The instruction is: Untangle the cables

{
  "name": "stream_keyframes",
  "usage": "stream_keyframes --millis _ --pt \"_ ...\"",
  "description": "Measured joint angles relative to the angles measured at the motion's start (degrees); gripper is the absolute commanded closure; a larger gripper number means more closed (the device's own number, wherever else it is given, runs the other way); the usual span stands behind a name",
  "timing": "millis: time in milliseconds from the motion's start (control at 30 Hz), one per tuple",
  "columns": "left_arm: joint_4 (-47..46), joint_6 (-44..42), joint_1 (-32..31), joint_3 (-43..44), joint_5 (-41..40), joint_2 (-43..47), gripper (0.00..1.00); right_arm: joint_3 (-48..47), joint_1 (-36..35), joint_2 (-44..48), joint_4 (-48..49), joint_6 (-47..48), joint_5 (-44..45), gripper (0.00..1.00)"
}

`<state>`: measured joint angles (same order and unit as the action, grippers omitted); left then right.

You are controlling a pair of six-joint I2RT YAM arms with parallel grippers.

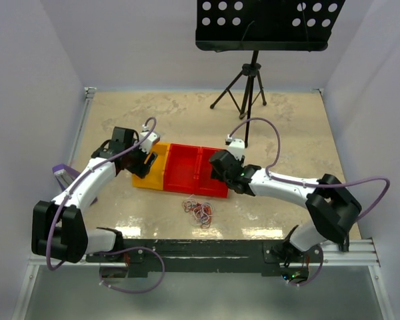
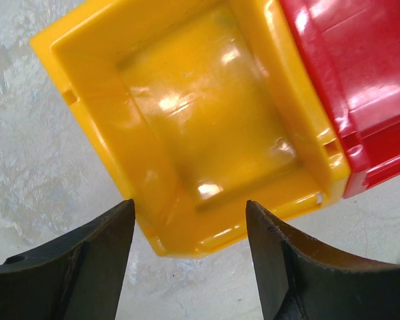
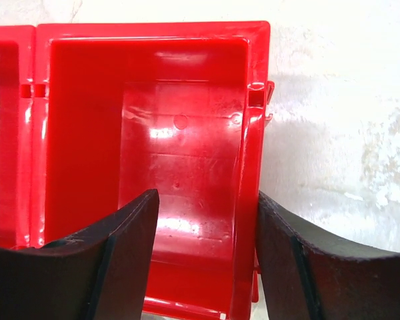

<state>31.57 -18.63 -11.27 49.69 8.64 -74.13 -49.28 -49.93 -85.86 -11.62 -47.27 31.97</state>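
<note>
The cables [image 1: 199, 211] are a small tangle of thin red, orange and white loops lying on the table in front of the bins, between the two arms. Neither wrist view shows them. My left gripper [image 1: 147, 163] is open and empty over the near-left corner of the yellow bin [image 1: 153, 177]; in the left wrist view that gripper [image 2: 190, 223] has the bin's corner [image 2: 180, 240] between its fingers. My right gripper [image 1: 218, 168] is open and empty; in the right wrist view it [image 3: 207, 213] straddles the right wall of the right red bin [image 3: 250, 167].
Three empty bins stand in a row: yellow [image 2: 207, 113], a middle red one [image 1: 185, 165], and a right red one [image 1: 210, 175]. A black music stand on a tripod [image 1: 263, 27] is at the back. A purple object [image 1: 65, 175] lies by the left wall.
</note>
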Motion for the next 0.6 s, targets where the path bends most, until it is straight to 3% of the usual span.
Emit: stream_keyframes --millis 133,333,600 --pt "-1.1 0.0 -0.1 0.0 0.7 0.0 0.29 -1.2 0.4 -3.8 2.3 1.6 -0.3 0.41" --pt "-1.1 0.0 -0.2 -1.2 2.7 -0.1 0.28 -1.6 1.3 -6.2 5.2 2.3 -1.1 0.31" --pt "-1.2 0.6 -1.8 -1.2 5.8 -2.1 0.28 -1.6 7.0 -6.2 7.2 4.0 -1.7 0.28"
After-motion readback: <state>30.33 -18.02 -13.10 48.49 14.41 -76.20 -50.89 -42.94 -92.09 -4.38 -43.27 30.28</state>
